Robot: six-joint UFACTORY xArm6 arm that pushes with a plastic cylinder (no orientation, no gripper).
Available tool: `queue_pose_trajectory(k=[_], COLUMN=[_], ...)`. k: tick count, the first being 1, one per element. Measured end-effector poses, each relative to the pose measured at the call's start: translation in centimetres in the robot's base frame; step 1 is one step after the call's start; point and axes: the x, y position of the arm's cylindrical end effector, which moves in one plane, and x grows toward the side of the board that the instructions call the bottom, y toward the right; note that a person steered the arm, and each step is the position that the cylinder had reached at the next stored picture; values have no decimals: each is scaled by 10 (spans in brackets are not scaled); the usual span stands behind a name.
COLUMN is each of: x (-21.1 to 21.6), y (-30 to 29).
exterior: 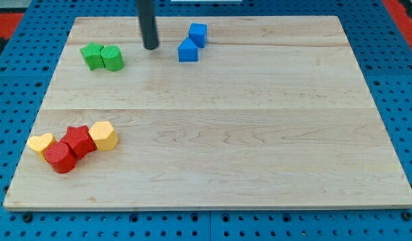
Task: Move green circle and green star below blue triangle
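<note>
The green star (92, 55) and the green circle (112, 58) sit touching side by side near the board's top left. The blue triangle (187, 51) lies near the top middle, with a blue cube (197, 33) touching it just above and to its right. My tip (151, 47) rests on the board between the green circle and the blue triangle, apart from both and a little higher in the view than the circle. The dark rod rises out of the view's top.
A cluster sits at the bottom left: a yellow heart (40, 142), a red circle (60, 157), a red star (78, 140) and a yellow hexagon (104, 135), all touching. The wooden board (212, 134) lies on a blue pegboard surface (400, 53).
</note>
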Motion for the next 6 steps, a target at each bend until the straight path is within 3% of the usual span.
queue_pose_trajectory(k=[2,3,4,6], x=[-14,17,38,38], y=[-116,-139,-120,-74])
